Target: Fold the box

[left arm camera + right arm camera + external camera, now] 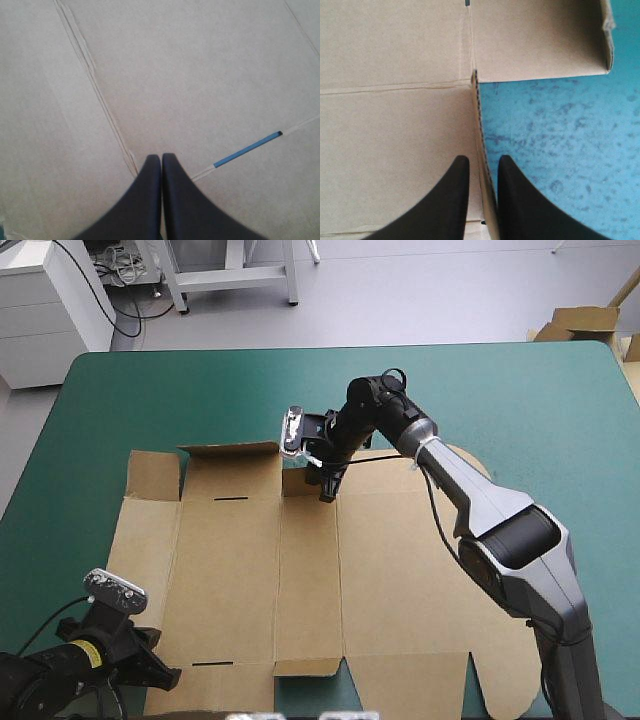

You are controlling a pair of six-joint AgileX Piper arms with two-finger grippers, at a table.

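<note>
Desk [500, 390]: teal-green; I see spare board [585, 322] past its far right corner.
Box [380, 570]: lies flat; far flap's edge between right jaws.
Left jaws: closed, over near-left panel.

No writing shows on the box [230, 570]; the yellow sticker [92, 657] on the left arm [40, 680] is unreadable.

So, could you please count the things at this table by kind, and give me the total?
box: 1
grippers: 2, the left gripper and the right gripper
table: 1
pile of other board beyond the far right corner: 1
Total: 5
</note>
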